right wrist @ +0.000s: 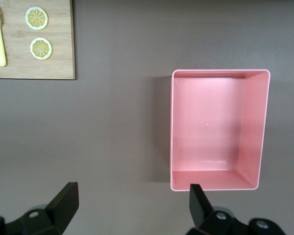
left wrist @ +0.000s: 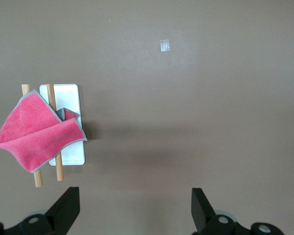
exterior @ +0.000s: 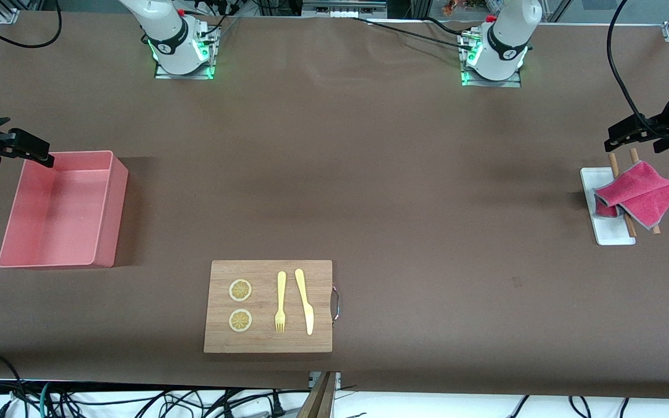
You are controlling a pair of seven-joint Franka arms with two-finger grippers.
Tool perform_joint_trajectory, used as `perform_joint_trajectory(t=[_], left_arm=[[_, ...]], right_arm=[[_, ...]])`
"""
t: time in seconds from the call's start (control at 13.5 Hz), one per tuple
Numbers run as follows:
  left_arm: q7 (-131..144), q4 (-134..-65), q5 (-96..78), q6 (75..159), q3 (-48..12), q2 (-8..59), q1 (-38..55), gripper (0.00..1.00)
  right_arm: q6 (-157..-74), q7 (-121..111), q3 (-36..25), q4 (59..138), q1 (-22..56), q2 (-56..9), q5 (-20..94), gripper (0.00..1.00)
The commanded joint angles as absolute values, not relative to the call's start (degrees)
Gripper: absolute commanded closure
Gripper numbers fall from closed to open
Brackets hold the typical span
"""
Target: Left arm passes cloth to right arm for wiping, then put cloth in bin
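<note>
The magenta-pink cloth (exterior: 639,194) lies folded over two wooden sticks and a small white tray at the left arm's end of the table; it also shows in the left wrist view (left wrist: 34,134). My left gripper (exterior: 616,139) is open and empty, up in the air over the table beside the tray, apart from the cloth; its own view shows it too (left wrist: 134,208). The salmon-pink bin (exterior: 111,203) stands empty at the right arm's end and shows in the right wrist view (right wrist: 257,132). My right gripper (exterior: 28,140) is open and empty over the bin's corner, also in its own view (right wrist: 132,205).
A wooden cutting board (exterior: 268,273) with two lemon slices (exterior: 240,305), a yellow fork (exterior: 280,302) and knife (exterior: 305,302) lies near the front edge. The white tray (exterior: 607,232) and two sticks (exterior: 630,223) are under the cloth. A small tape mark (left wrist: 164,45) is on the table.
</note>
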State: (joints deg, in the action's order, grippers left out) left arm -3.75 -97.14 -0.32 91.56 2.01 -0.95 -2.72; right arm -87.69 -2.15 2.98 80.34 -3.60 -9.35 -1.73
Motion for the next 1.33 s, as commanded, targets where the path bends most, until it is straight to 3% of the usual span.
perform_joint_trajectory(t=[0.0,1.26], left_arm=[[-5.2,-95.7,-1.3,90.8,1.9,-0.4,-3.0,0.0],[-4.7,-94.7,-2.1,90.7,1.7,0.4,-3.0,0.0]], right_arm=[[-88.0,-2.7,2.9,80.2,-3.8,-9.1,-0.9,0.0],[-88.0,-2.5,2.9,80.2,-3.8,-9.1,-0.9,0.0]])
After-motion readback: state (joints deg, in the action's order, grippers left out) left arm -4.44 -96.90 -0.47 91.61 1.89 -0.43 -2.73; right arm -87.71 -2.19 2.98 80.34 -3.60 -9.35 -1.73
